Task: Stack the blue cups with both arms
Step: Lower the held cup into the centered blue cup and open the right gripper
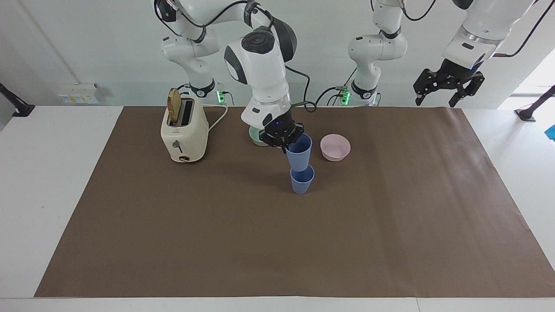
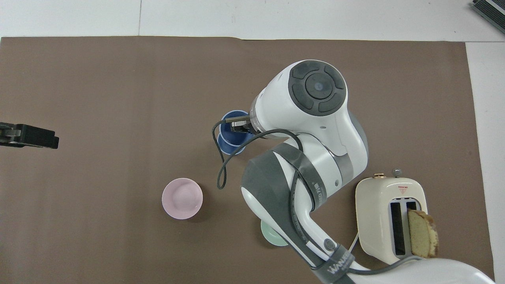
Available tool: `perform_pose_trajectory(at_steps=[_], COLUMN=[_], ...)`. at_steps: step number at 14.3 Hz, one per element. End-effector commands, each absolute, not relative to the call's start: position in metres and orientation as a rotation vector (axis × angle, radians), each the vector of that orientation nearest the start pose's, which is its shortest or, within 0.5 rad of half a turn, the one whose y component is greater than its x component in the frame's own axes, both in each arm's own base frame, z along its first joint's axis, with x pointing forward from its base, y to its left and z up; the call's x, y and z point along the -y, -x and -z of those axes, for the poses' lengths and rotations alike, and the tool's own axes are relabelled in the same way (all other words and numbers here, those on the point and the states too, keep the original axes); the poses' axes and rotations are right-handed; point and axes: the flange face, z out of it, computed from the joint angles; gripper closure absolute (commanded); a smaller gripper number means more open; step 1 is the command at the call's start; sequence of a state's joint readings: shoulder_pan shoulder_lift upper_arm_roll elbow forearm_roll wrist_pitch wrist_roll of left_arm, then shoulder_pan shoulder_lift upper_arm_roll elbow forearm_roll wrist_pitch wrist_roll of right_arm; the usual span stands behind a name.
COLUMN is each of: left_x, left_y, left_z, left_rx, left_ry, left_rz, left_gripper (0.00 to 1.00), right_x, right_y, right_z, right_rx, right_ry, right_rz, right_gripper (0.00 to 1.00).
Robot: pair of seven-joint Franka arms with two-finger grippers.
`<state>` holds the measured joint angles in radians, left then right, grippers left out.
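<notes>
A: Right gripper [image 1: 284, 138] jaws clamped on the rim of the held cup [image 1: 299, 155], one finger inside the mouth, one outside. Cup hangs upright over the standing cup [image 1: 302, 180], its base right at that mouth; can't tell if it's touching.

B: Overhead check?

A: Held cup [image 2: 233, 125] overlaps the standing cup [image 2: 230, 146], offset toward 12 o'clock. Some of that is likely height parallax.

B: Handling?

A: My read: light, thin plastic, stiff enough for a rim pinch. Smooth taper, so it should self-centre once the base enters. Bottom cup is unweighted, so an off-centre drop could tip or skid it on the mat [image 1: 390, 225].

B: Left?

A: Left gripper [image 1: 448, 89] waits up over the mat's left side at the left arm's end, jaws apart, empty.

B: Surroundings?

A: Pink bowl [image 1: 335, 147] at about 1 o'clock from the standing cup in the facing view, green bowl [image 1: 256, 138] at 10, mostly hidden by the wrist. Toaster [image 1: 183, 136] well apart toward 9.
</notes>
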<state>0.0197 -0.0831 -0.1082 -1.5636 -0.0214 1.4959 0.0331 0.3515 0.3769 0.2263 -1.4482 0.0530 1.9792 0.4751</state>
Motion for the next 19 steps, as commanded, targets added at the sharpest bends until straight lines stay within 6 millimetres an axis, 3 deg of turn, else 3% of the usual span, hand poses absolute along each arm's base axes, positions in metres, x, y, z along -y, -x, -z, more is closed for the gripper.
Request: perform_pose_trajectory(at_steps=[1, 14, 19], left_x=[0.048, 0.048, 0.048], left_y=[-0.514, -0.514, -0.514], left_z=[-0.672, -0.672, -0.672], left_rx=[-0.176, -0.176, -0.176], left_ry=[3.143, 3.143, 3.143], left_rz=[0.018, 0.018, 0.018], left_gripper=[0.00, 0.00, 0.00], right_x=[-0.363, -0.378, -0.374], right_y=[-0.594, -0.583, -0.583], right_z=[-0.487, -0.467, -0.457], right_rx=[0.080, 0.109, 0.119], right_ry=[2.938, 2.937, 2.958], right_rz=[0.119, 0.068, 0.054], right_gripper=[1.00, 1.00, 1.00])
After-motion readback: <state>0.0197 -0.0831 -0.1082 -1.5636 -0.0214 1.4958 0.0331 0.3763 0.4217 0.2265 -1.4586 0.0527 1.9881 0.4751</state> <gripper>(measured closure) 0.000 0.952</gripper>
